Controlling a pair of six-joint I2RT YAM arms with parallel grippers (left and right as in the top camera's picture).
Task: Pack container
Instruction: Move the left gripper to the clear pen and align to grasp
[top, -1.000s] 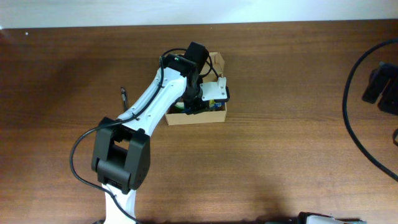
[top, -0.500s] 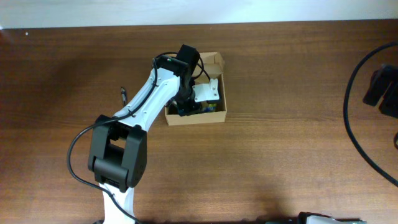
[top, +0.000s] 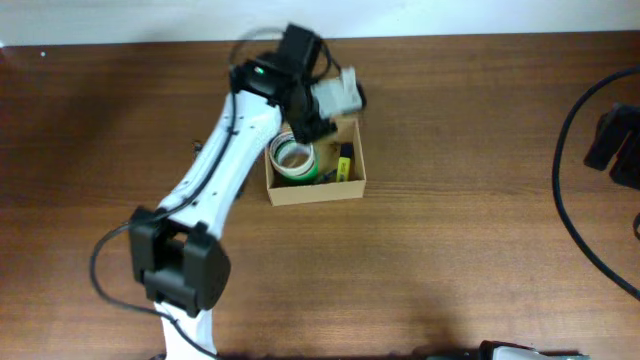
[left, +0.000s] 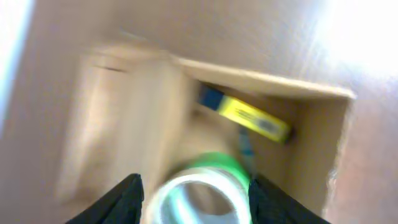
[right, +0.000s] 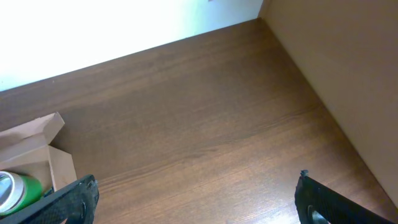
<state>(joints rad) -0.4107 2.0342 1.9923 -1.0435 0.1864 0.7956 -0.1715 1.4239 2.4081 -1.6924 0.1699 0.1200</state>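
The table (top: 480, 200) carries the box (top: 315, 191) left of centre toward the far edge, flap (right: 37, 127) open at the rear, holding a tape roll (top: 292, 158) and a yellow marker-like item (top: 344, 165). The left claw (left: 196, 202) hovers above the box, spread and empty; the right claw (right: 196, 205), well apart, is also spread and empty. Judged step: unloading appears under way; the next move likely calls for taking an item out of the box.

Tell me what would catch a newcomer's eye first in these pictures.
The white left arm stretches diagonally up the dark wooden table, its left gripper open above the container toward the far side. Inside that open box lie a green-and-white tape roll and a yellow object.
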